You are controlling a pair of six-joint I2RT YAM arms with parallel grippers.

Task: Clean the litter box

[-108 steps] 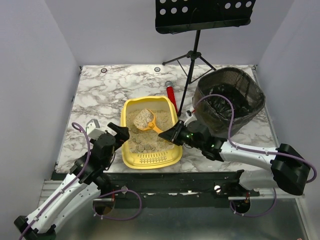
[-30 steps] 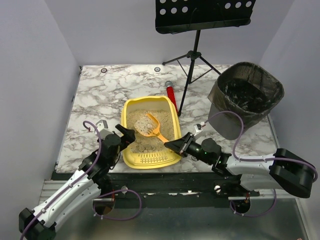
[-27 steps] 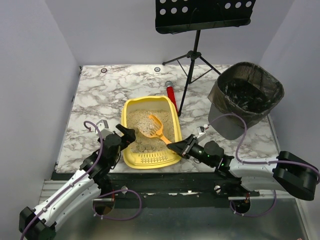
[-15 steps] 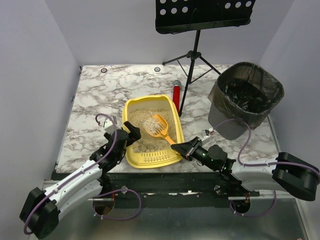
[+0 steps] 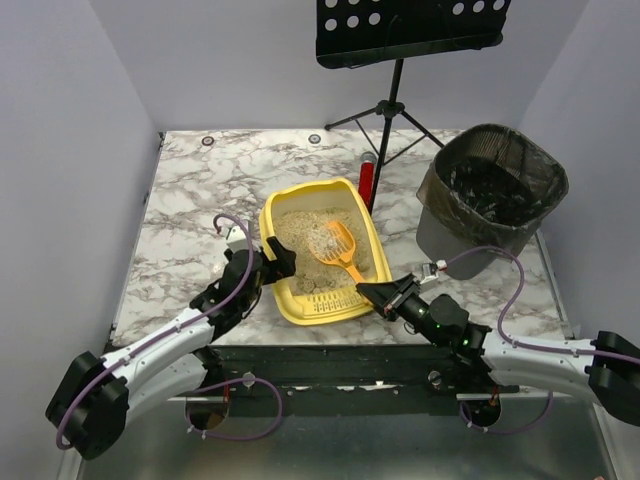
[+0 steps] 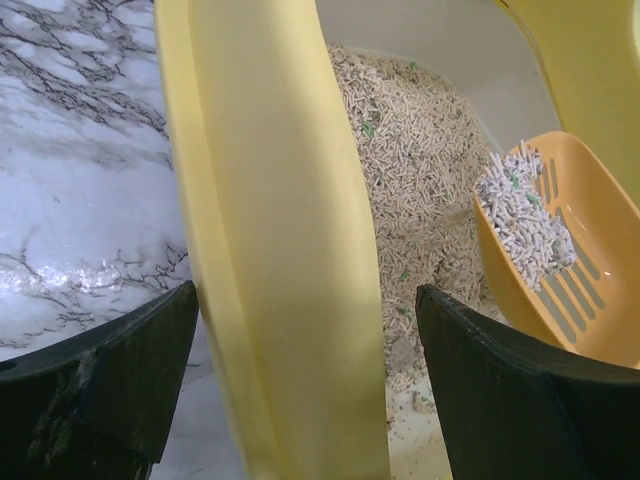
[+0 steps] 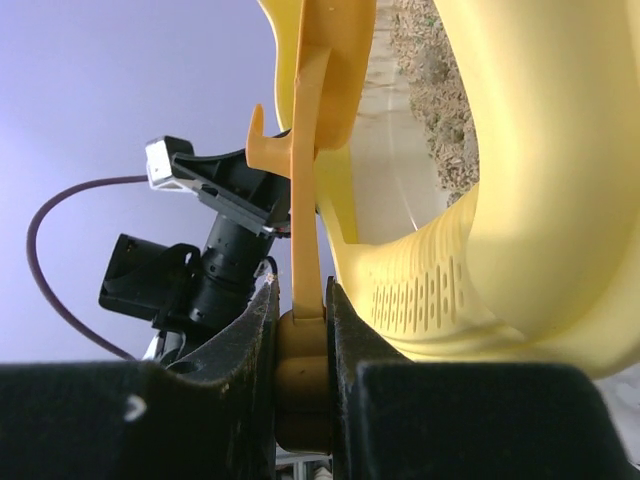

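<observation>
The litter box (image 5: pixel 322 303), near-centre on the table (image 5: pixel 190 200), has been skewed rightward (bracing seems needed). Its wall is straddled by the left gripper (image 5: pixel 277 258), jaws parted; the loaded scoop (image 5: pixel 340 240) is clamped in the right gripper (image 5: pixel 372 293), ready for dumping.

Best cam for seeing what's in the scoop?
Left wrist: scoop bowl close up, pellets heaped on its slots. Top: whole scoop, small, over the litter box. Right wrist: only the bowl's outside and the handle, edge-on in the right claw.
</observation>
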